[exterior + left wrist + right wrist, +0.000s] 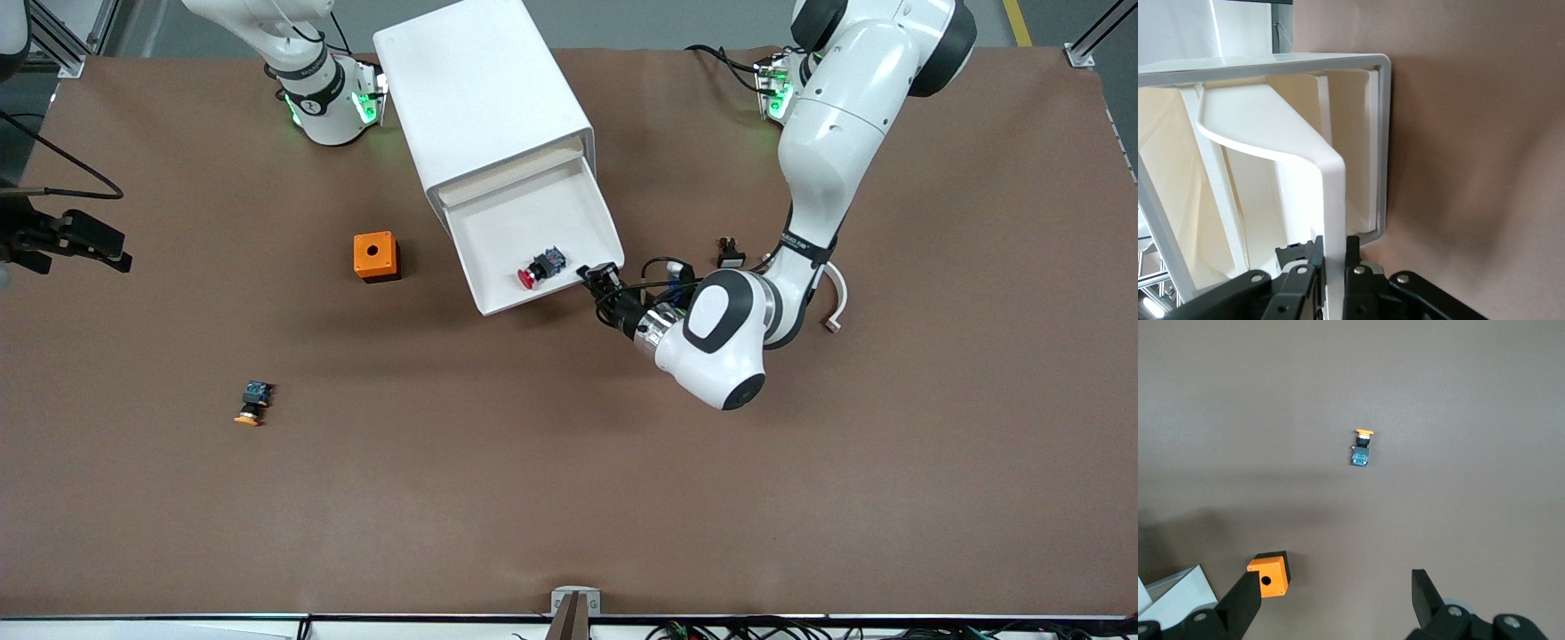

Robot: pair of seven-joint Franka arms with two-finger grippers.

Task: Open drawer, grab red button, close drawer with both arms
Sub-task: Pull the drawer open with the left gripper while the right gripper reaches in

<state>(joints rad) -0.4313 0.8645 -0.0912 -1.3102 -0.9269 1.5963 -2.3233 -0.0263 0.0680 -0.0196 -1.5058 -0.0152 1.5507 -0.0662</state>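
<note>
Here the left gripper (597,276) pinches the drawer (498,236) front; the right gripper (1331,600), spread, waits; a slipped grip could jolt the button (540,268).

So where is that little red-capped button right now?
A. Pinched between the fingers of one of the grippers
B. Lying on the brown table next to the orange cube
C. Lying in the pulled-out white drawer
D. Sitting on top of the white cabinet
C. The button lies on its side in the open drawer, while the left gripper is shut on the drawer's front edge and the right gripper hangs open over the table.
</note>
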